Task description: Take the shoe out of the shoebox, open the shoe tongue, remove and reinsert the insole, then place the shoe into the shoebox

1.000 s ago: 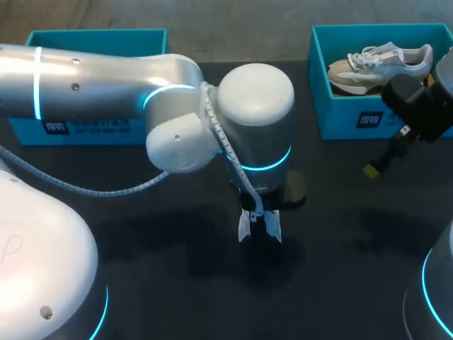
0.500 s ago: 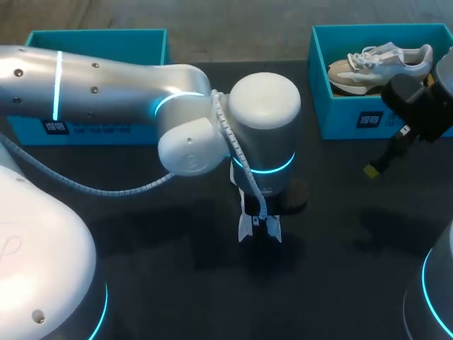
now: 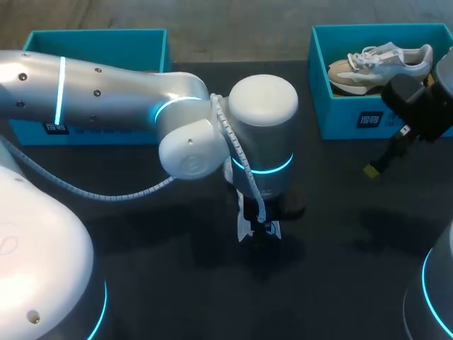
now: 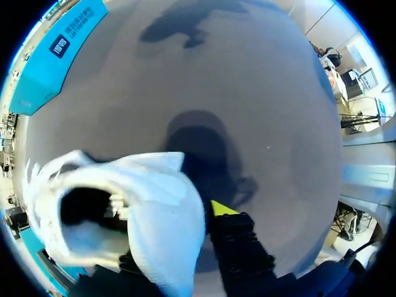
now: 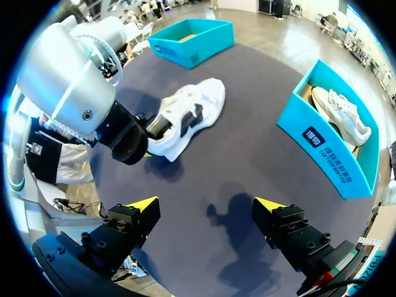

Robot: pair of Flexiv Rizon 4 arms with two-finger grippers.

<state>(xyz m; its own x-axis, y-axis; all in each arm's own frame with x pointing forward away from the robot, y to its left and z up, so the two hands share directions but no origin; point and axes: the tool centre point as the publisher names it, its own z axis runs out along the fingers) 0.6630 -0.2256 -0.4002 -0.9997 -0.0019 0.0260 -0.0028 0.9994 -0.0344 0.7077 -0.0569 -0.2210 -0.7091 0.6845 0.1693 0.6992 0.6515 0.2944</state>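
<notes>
Shoe [image 4: 148, 198] heel wall clamped between left fingers [image 4: 224, 209].

obst: L arm [image 3: 127, 92] + shoe [image 5: 192, 114] at ctr | free: table [image 3: 354, 241] front-R

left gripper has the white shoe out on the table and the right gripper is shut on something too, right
No: the right gripper is open and empty, as the right wrist view shows. The left gripper does have the white shoe out on the table.
</notes>
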